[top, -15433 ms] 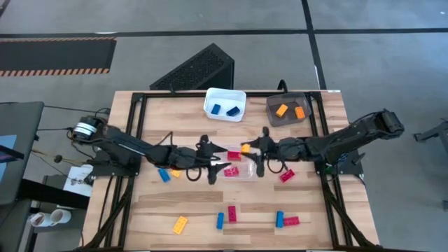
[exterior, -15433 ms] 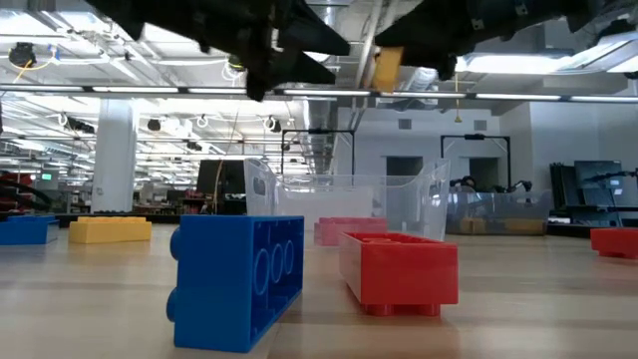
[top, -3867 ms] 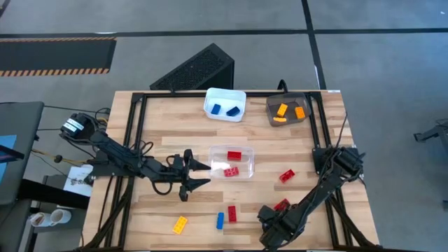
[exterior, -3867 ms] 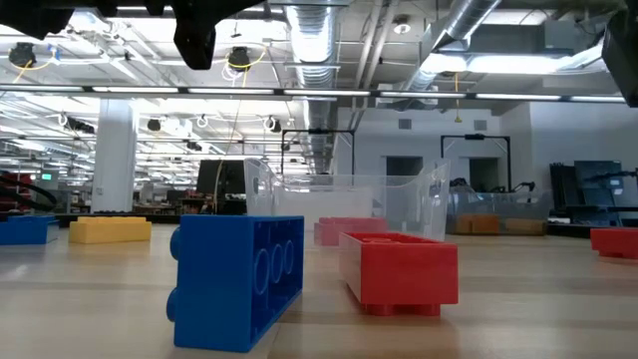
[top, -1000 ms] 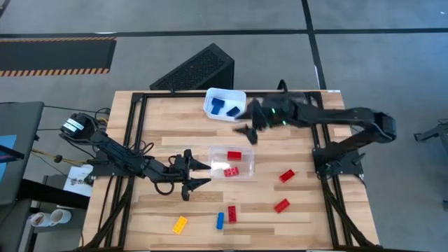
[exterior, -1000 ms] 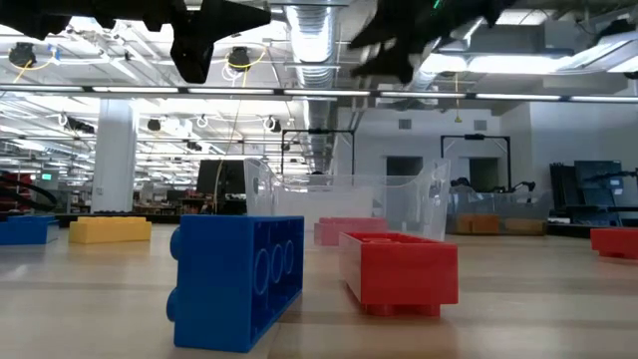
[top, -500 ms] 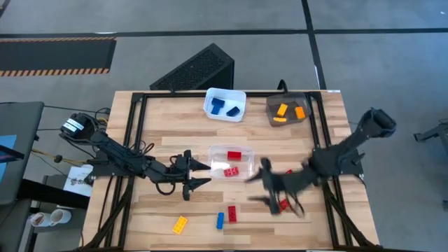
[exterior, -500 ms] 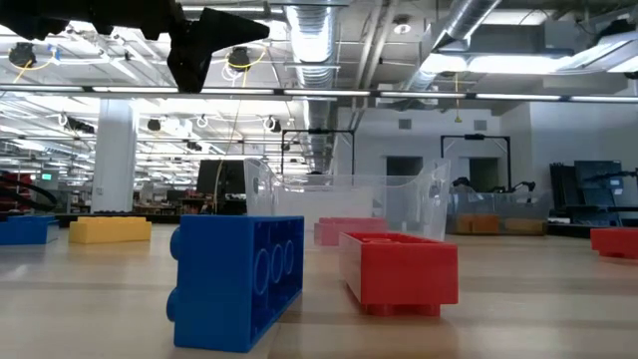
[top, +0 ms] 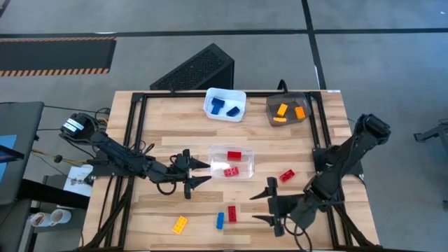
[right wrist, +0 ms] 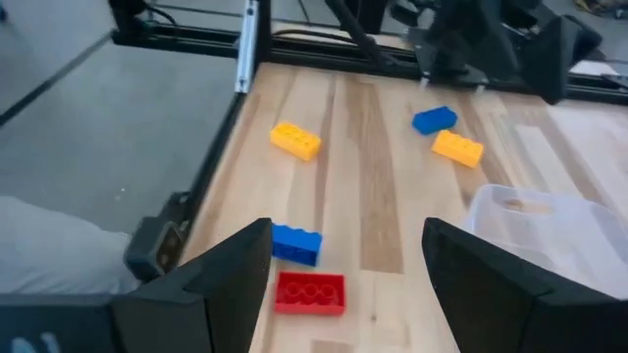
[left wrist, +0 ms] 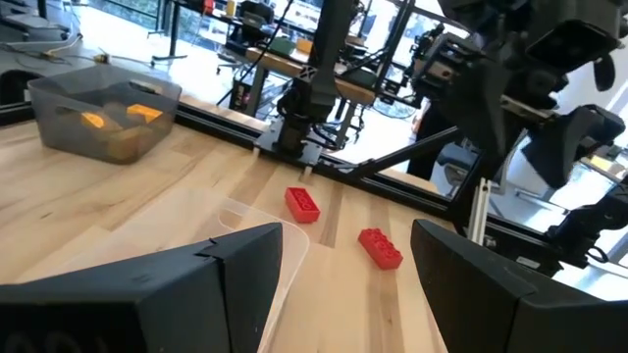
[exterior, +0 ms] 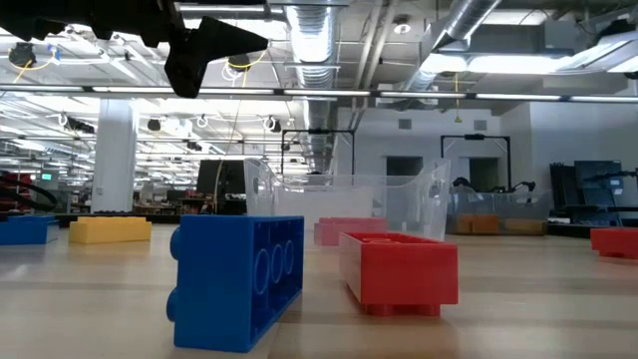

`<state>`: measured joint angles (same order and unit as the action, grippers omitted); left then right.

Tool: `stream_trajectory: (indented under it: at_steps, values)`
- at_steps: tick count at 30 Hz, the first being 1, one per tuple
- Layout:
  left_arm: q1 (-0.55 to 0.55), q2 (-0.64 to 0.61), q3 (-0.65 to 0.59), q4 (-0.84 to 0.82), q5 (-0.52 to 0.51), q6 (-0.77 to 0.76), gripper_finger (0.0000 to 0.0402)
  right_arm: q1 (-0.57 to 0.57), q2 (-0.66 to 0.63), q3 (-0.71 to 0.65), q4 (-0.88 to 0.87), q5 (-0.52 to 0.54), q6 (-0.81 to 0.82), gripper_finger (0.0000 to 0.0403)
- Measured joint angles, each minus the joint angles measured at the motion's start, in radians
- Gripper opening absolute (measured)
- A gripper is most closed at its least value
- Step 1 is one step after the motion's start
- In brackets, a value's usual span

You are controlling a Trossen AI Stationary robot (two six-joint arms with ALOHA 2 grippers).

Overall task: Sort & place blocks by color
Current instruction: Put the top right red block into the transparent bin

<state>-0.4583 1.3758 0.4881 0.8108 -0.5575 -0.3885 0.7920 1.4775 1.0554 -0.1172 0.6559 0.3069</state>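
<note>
The right gripper (top: 271, 204) hung empty, fingers spread. The small red studded plastic brick (right wrist: 309, 293) lay just ahead on the table's near edge, probably broadside, nearer than the left gripper (top: 192, 170), also spread.

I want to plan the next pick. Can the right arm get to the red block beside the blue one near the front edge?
Probably yes. The right gripper, jaws open, hovers close to the red block and faces it; bare table lies between. The blue block sits on the block's far side.
</note>
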Motion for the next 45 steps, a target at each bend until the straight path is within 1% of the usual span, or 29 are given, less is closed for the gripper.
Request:
stream_trajectory:
  at_steps: [4,6,9,12,15,18,22,26,28,31,34,38,41,45]
  values:
    - [0.000,0.000,0.000,-0.004,0.000,-0.001,0.0217,-0.013,-0.003,0.000,-0.029,0.000,0.011,0.0283]
    - [0.000,0.000,0.000,-0.006,0.000,-0.001,0.0217,-0.013,-0.005,-0.027,-0.062,0.002,0.040,0.0281]
    - [0.000,0.000,0.000,-0.010,0.000,-0.014,0.0217,-0.036,-0.067,-0.163,-0.080,0.038,0.160,0.0281]
    - [0.000,0.000,0.000,-0.012,0.000,-0.016,0.0217,-0.066,-0.179,-0.328,0.001,0.057,0.287,0.0281]
    - [0.000,0.000,0.000,-0.012,0.001,-0.015,0.0217,-0.072,-0.281,-0.459,0.109,0.052,0.310,0.0281]
    - [0.000,0.000,0.000,-0.012,-0.001,-0.008,0.0217,-0.072,-0.360,-0.535,0.177,0.053,0.312,0.0281]
    - [0.009,0.000,0.000,-0.013,-0.006,-0.008,0.0217,-0.073,-0.399,-0.577,0.177,0.054,0.322,0.0280]
    - [0.009,0.000,0.000,-0.013,-0.008,-0.015,0.0217,-0.074,-0.393,-0.586,0.162,0.053,0.328,0.0280]
    - [0.009,0.000,0.000,-0.011,-0.007,-0.031,0.0217,-0.079,-0.394,-0.586,0.119,0.053,0.384,0.0280]
    - [0.008,0.000,0.000,-0.009,-0.005,-0.048,0.0217,-0.091,-0.400,-0.586,-0.002,0.040,0.502,0.0281]
    - [0.009,0.000,0.000,-0.012,0.001,-0.052,0.0217,-0.115,-0.418,-0.586,-0.109,-0.055,0.605,0.0281]
    - [0.008,0.000,0.000,-0.013,0.001,-0.048,0.0217,-0.162,-0.447,-0.584,-0.178,-0.206,0.714,0.0281]
    - [0.008,0.000,0.000,-0.013,0.001,-0.046,0.0217,-0.207,-0.464,-0.584,-0.256,-0.316,0.701,0.0281]
    - [0.008,0.000,0.000,-0.013,0.001,-0.046,0.0217,-0.277,-0.485,-0.573,-0.389,-0.456,0.601,0.0281]
